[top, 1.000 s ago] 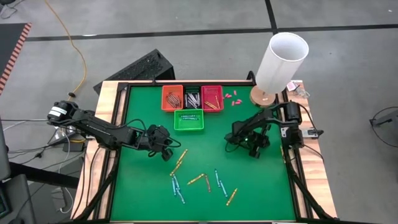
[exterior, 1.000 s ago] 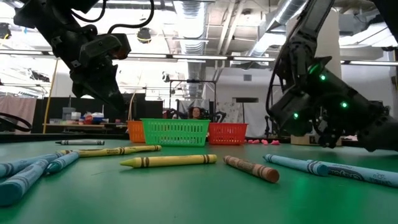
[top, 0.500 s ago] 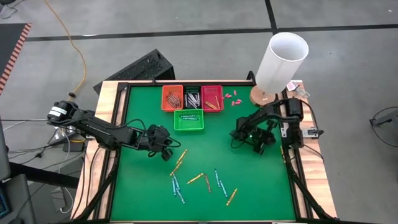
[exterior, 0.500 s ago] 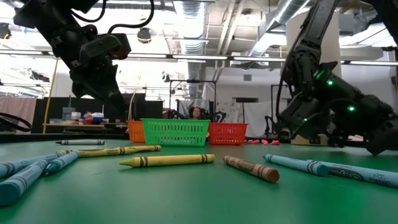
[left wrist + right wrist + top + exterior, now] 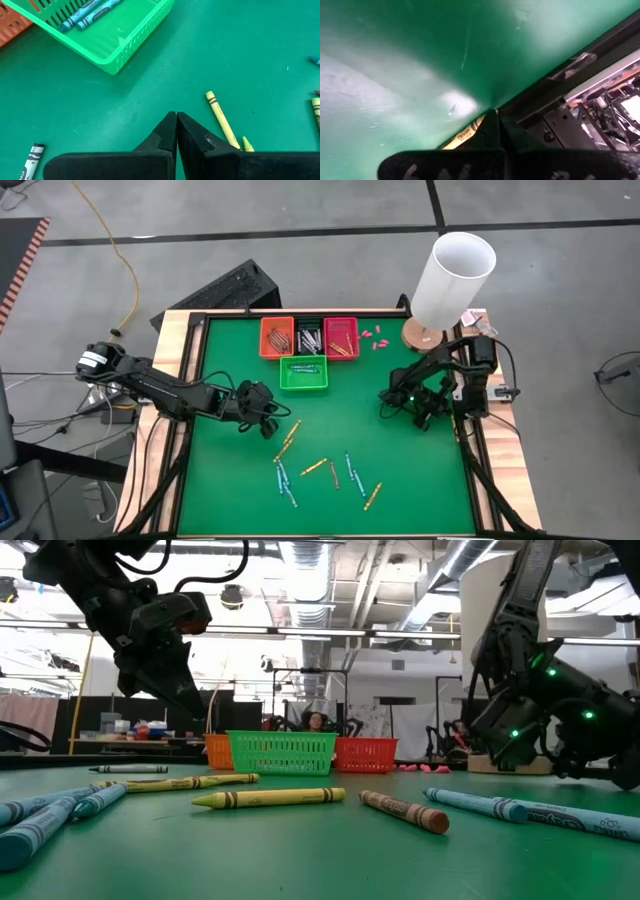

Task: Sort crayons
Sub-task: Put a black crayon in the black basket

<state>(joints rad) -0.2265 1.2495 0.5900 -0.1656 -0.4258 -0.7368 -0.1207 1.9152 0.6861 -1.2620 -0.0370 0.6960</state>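
Loose crayons (image 5: 315,468) in yellow, blue and brown lie flat on the green mat, near the middle and front. The low view shows a yellow crayon (image 5: 270,798) and a brown one (image 5: 405,810) close up. My left gripper (image 5: 270,421) hangs shut above the mat, left of centre. A yellow crayon (image 5: 220,117) lies just beyond its tips (image 5: 176,116). My right gripper (image 5: 425,417) is shut and low over the mat by the table's right edge. An orange-yellow crayon (image 5: 465,134) shows beside its fingertips (image 5: 494,114). My right gripper's shut fingers stand at an orange-yellow crayon's far end, which runs back behind one finger. That finger hides the spot, and I cannot tell whether the gripper touches the crayon.
At the mat's far side stand an orange basket (image 5: 277,337), a dark basket (image 5: 309,337) and a red basket (image 5: 341,337), all with crayons in them. A green basket (image 5: 303,373) in front holds blue crayons (image 5: 85,12). A white cylinder (image 5: 450,280) stands far right, with pink bits (image 5: 372,338) beside it.
My right gripper has drawn back toward the table's right edge, rolling about its own line, still shut. The crayons on the mat have not moved.
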